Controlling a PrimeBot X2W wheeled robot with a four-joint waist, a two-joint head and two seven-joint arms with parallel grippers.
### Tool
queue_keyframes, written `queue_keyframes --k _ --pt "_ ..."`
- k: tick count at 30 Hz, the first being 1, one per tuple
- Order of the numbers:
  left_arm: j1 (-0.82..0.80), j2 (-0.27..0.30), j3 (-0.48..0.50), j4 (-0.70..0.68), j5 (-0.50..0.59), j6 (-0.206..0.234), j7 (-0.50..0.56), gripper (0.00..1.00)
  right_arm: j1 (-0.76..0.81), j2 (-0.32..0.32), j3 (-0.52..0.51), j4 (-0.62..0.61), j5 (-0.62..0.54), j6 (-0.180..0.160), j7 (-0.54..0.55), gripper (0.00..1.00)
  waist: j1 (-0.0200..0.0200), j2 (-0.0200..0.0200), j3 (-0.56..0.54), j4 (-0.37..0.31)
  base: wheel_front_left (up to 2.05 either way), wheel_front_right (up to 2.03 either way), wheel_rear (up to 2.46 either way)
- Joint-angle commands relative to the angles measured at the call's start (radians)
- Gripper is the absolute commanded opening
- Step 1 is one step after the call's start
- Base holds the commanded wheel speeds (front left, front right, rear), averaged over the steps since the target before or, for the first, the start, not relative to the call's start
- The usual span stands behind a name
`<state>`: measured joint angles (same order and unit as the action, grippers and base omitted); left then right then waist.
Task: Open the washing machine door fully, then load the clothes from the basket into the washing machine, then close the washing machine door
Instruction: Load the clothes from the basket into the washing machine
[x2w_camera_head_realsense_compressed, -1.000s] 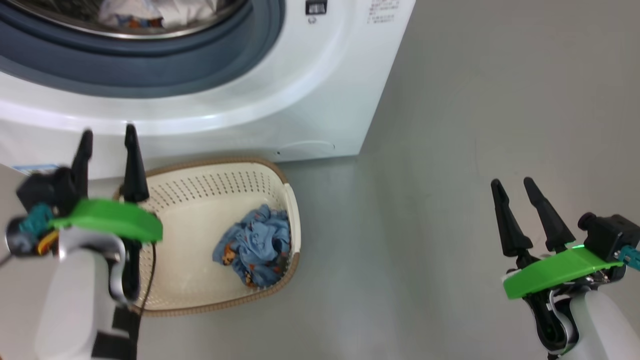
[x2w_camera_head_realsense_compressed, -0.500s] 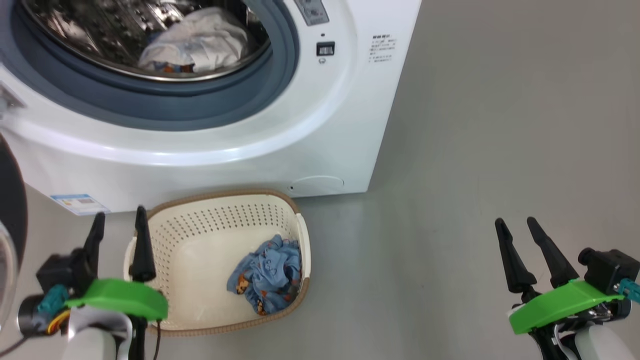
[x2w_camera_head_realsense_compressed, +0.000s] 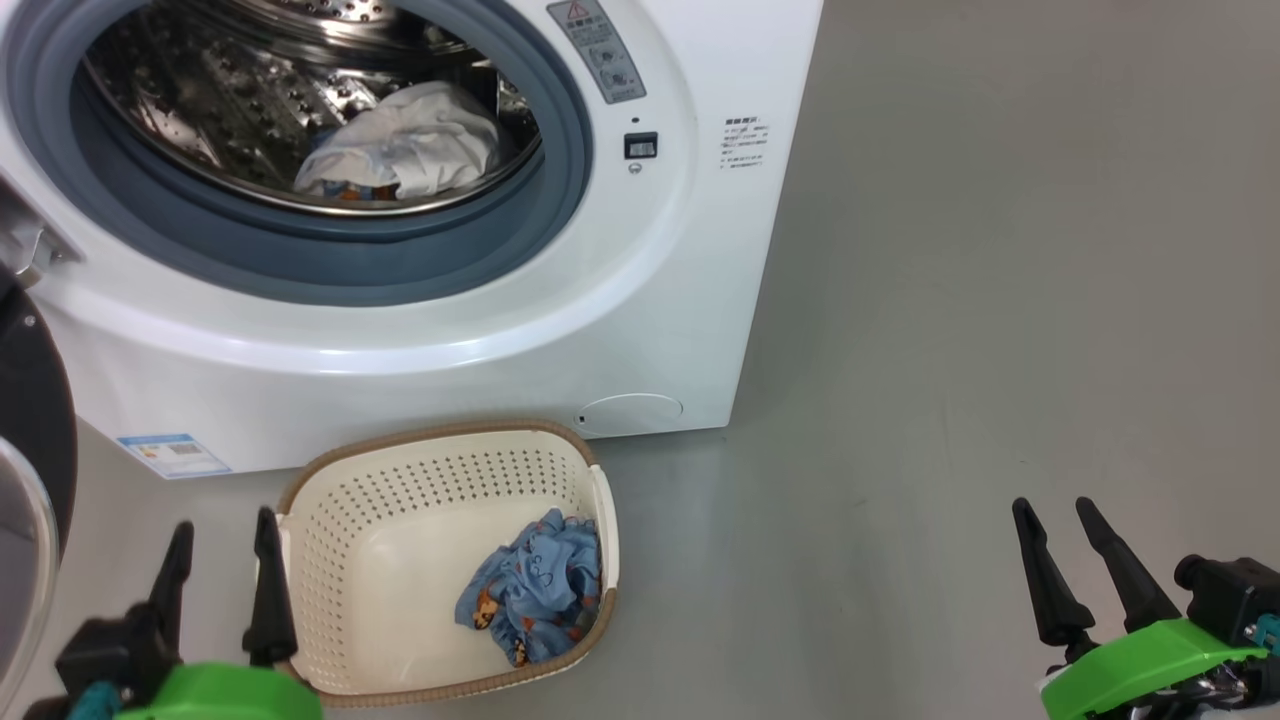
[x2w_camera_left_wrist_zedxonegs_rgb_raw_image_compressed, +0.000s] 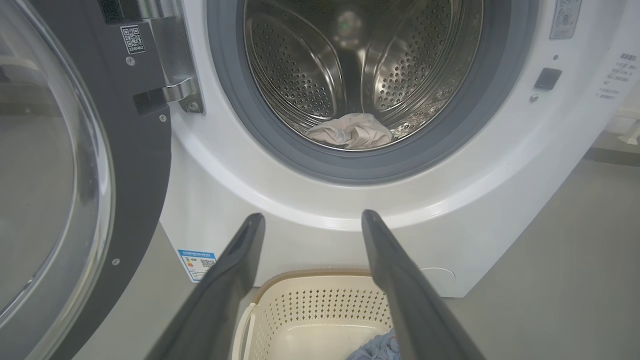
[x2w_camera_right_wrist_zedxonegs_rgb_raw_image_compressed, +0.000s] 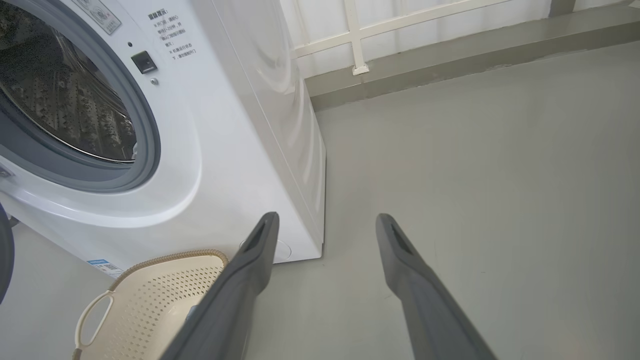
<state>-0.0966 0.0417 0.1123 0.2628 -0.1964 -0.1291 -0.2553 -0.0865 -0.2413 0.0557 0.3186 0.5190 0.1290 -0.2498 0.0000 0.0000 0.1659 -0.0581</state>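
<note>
Status: left gripper (x2w_camera_head_realsense_compressed: 223, 520) drawn back from basket (x2w_camera_head_realsense_compressed: 440, 450), jaws wide, empty; right gripper (x2w_camera_head_realsense_compressed: 1052, 505) likewise. Blue garment (x2w_camera_head_realsense_compressed: 535, 585) remains inside: loading half done.

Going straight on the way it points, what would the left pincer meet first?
The left pincer would probably hit the washing machine on its white front, just below the drum; depth is unclear.

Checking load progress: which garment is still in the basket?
The blue printed garment, crumpled in the right corner of the basket. The pale white garment already lies in the drum.
</note>
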Motion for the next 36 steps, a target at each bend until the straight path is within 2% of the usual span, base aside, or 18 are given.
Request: queue_keyframes --k 1,11,20,36 --pt "0.006 0.014 0.037 -0.034 0.014 -0.001 -0.006 1.00 0.011 -0.019 0.016 -0.021 -0.009 0.002 -0.012 1.00 0.0000 0.0000 -0.003 -0.003 0.00 0.00 0.00" --pt "0.096 0.009 0.049 -0.111 0.015 0.003 -0.006 1.00 0.022 -0.009 -0.003 -0.030 -0.012 0.002 -0.012 1.00 0.0000 0.0000 0.003 -0.013 0.00 0.00 0.00" --pt "0.090 0.009 0.024 -0.118 -0.003 0.019 -0.006 1.00 0.013 -0.001 -0.006 -0.032 -0.015 0.002 -0.012 1.00 0.0000 0.0000 0.013 -0.013 0.00 0.00 0.00" --pt "0.036 0.009 -0.073 0.025 -0.032 0.019 -0.006 1.00 -0.033 0.025 0.014 -0.035 -0.015 0.002 -0.012 1.00 0.0000 0.0000 0.063 -0.034 0.00 0.00 0.00"
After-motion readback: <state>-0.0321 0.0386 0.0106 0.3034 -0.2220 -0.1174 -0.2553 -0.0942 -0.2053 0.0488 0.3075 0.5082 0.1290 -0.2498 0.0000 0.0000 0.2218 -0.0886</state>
